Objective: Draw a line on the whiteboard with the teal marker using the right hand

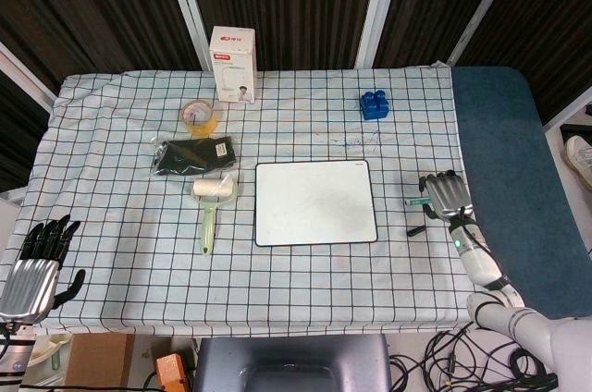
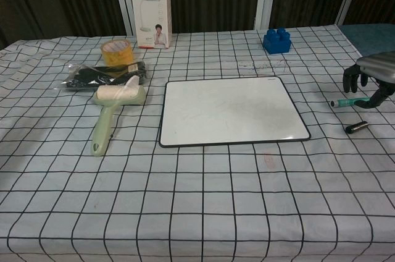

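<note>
The whiteboard (image 1: 315, 202) (image 2: 231, 110) lies flat in the middle of the checked cloth, its surface blank apart from faint smudges. To its right, the teal marker (image 1: 416, 199) (image 2: 347, 102) lies on the cloth with its tip pointing away from the board. Its black cap (image 1: 416, 230) (image 2: 357, 127) lies loose a little nearer the front edge. My right hand (image 1: 447, 194) (image 2: 370, 76) hovers over the marker's far end, fingers apart and bent downward, the thumb beside the barrel. My left hand (image 1: 42, 258) hangs past the table's front left corner, fingers spread and holding nothing.
A green-handled lint roller (image 1: 211, 208) (image 2: 111, 110) and a black packet (image 1: 192, 155) (image 2: 105, 75) lie left of the board. A tape roll (image 1: 200, 116), a white box (image 1: 232, 64) and a blue brick (image 1: 374, 104) stand at the back. A blue mat (image 1: 504, 179) borders the cloth on the right.
</note>
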`<state>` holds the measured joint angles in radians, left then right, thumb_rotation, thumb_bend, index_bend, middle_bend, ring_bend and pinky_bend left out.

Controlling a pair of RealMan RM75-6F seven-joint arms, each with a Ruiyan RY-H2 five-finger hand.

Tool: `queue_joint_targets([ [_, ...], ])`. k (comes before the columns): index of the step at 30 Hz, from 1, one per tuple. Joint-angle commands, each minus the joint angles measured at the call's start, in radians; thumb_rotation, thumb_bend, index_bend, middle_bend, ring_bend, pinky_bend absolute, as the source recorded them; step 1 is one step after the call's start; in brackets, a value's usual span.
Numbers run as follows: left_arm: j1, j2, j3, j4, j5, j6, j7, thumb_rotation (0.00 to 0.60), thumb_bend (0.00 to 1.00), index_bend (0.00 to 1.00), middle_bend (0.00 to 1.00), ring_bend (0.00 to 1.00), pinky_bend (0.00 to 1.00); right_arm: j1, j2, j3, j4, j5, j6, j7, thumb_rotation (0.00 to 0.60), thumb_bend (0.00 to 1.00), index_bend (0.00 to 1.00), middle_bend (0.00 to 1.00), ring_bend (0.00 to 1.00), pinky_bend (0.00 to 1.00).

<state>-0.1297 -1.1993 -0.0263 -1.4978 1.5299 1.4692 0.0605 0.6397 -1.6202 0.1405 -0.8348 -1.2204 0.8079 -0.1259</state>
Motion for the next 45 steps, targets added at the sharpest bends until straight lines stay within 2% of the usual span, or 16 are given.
queue_joint_targets([
  [1, 0.0, 0.0, 0.0, 0.001, -0.001, -0.002, 0.002, 0.6, 0.4, 0.0, 0.0, 0.0, 0.02, 0.0, 0.0, 0.0, 0.001, -0.003, 0.002, -0.002, 0.6, 0.27, 0.44, 0.4, 0.32, 0.27],
  [22, -0.001, 0.003, -0.002, 0.001, -0.003, -0.001, -0.006, 0.6, 0.4, 0.0, 0.0, 0.0, 0.02, 0.019, -0.068, 0.004, 0.056, -0.007, -0.007, -0.069, 0.6, 0.27, 0.5, 0.4, 0.32, 0.28],
  [36, -0.002, 0.005, -0.001, 0.001, -0.002, -0.004, -0.008, 0.6, 0.4, 0.0, 0.0, 0.0, 0.02, 0.016, -0.071, 0.009, 0.06, -0.006, -0.005, -0.077, 0.6, 0.28, 0.55, 0.41, 0.34, 0.31],
  [45, -0.001, 0.005, -0.001, 0.001, 0.0, 0.001, -0.01, 0.6, 0.4, 0.0, 0.0, 0.0, 0.02, 0.012, -0.066, 0.002, 0.05, -0.018, 0.009, -0.092, 0.6, 0.33, 0.65, 0.48, 0.39, 0.32],
])
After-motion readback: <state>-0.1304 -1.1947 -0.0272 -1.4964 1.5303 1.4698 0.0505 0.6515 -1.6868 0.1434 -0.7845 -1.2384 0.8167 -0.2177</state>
